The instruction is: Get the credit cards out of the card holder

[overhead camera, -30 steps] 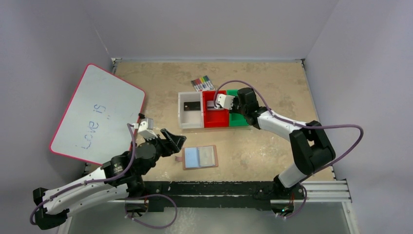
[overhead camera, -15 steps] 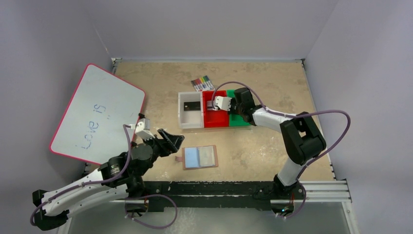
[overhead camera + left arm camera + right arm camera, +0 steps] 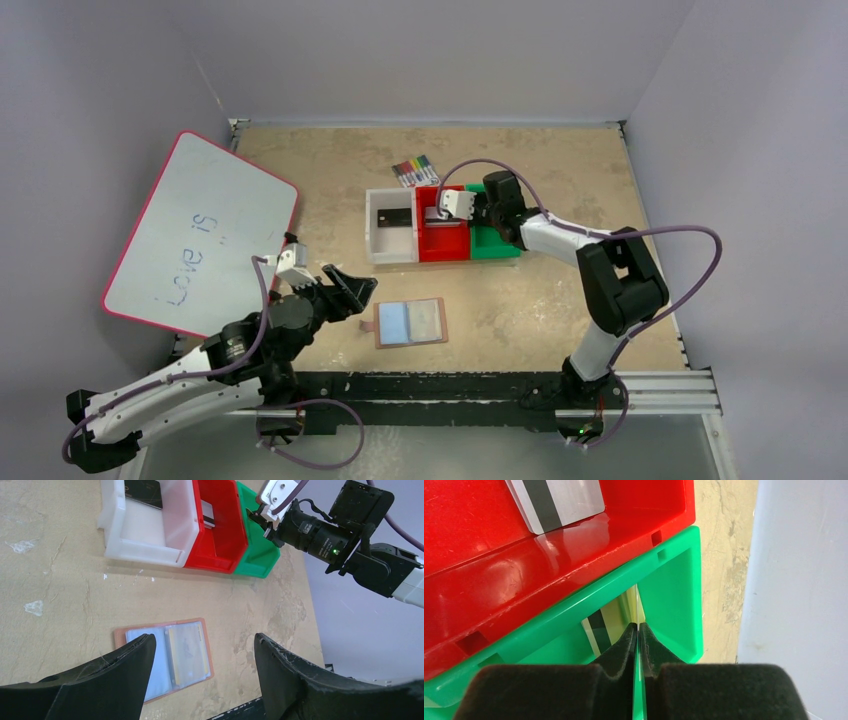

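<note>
At the far left we see the red-rimmed whiteboard [image 3: 200,235], with "Love is" written on it in blue. To its right, near the front edge of the table [image 3: 560,170], our left gripper [image 3: 358,283] hovers with its jaws spread wide and nothing between them. Just right of it lies the card holder [image 3: 411,322], open and flat on the table, well apart from the bins. From the left wrist view we find its left pocket light blue and its right pocket paler, with a yellowish edge, though we cannot tell what sits inside.

Farther back, three bins stand touching in a row. The white bin [image 3: 392,248] comes first and holds a black card [image 3: 392,217] lying flat. The red bin [image 3: 443,245] is next, and a silver card [image 3: 556,502] with a dark stripe rests in it. Behind these two we see a pack of coloured markers [image 3: 416,170] on the table. The green bin [image 3: 497,248] ends the row. Over it our right gripper [image 3: 638,630] has its pads pinched together on a thin gold card [image 3: 636,607], seen edge-on in the right wrist view and held on edge above the green bin's floor, with a dark stripe showing on another card lying in the bin to its left
</note>
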Controlling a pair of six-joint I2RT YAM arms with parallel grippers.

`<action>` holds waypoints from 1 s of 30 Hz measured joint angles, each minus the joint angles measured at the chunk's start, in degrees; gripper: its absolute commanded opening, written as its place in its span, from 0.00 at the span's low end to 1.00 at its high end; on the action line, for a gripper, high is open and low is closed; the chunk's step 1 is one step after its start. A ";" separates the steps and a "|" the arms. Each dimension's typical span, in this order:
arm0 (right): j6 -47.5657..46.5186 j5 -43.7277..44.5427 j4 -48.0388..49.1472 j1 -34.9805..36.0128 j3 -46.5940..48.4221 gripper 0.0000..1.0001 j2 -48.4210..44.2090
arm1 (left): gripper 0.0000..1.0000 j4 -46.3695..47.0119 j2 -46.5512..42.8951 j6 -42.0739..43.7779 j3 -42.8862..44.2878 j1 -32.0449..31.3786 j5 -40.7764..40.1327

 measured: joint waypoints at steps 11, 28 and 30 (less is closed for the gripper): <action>-0.35 -1.62 -2.10 -0.57 0.33 0.10 0.46 | 0.71 -0.48 0.00 -0.24 0.02 0.00 -0.02; 0.83 -3.48 -3.80 -1.73 1.70 0.24 2.49 | 0.70 -2.14 0.00 -1.25 0.02 0.00 -0.22; 0.83 -3.85 -4.20 -2.10 1.86 0.24 2.49 | 0.70 -2.14 0.00 -1.27 0.02 0.00 -0.22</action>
